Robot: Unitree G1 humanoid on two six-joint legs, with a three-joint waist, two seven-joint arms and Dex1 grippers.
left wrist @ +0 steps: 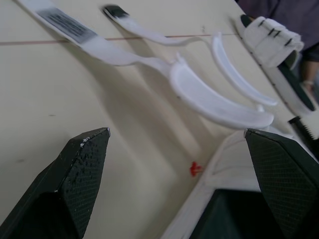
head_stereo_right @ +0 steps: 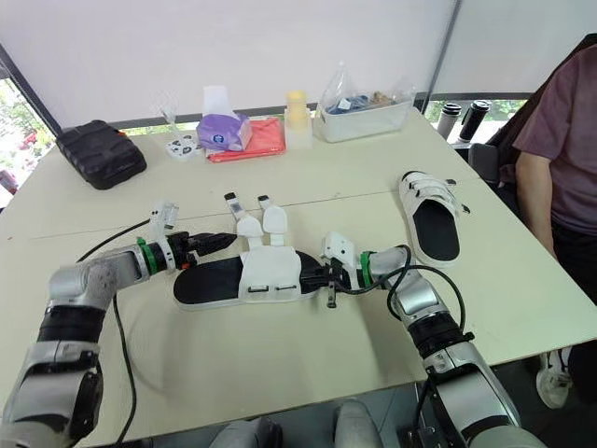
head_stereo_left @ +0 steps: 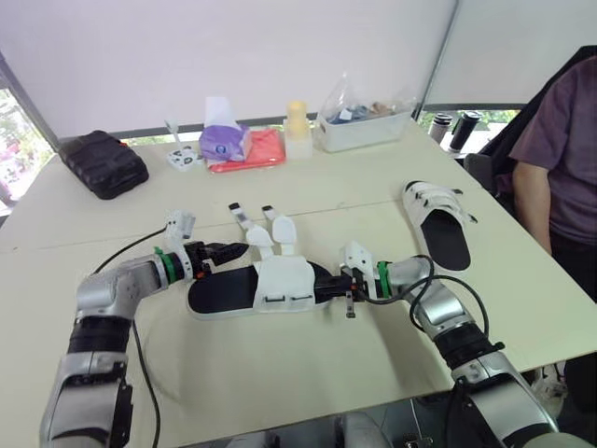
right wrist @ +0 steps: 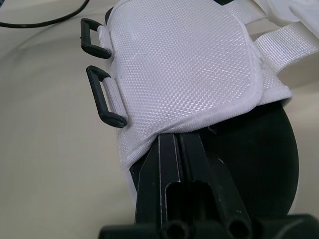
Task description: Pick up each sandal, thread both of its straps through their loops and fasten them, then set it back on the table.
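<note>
Right wrist view: right fingers [right wrist: 169,169], pressed together, seemingly touch the sandal [right wrist: 179,64]; left fingers [left wrist: 82,169] out of view.

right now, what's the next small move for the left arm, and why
Probably ease the left gripper forward and close its open fingers on the nearer loose strap: both straps lie unthreaded on the table, and the right gripper holds the sandal at its other end.

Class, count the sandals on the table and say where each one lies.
2. One sandal lies in the middle of the table, straps open; the other sandal lies near its right edge.
</note>
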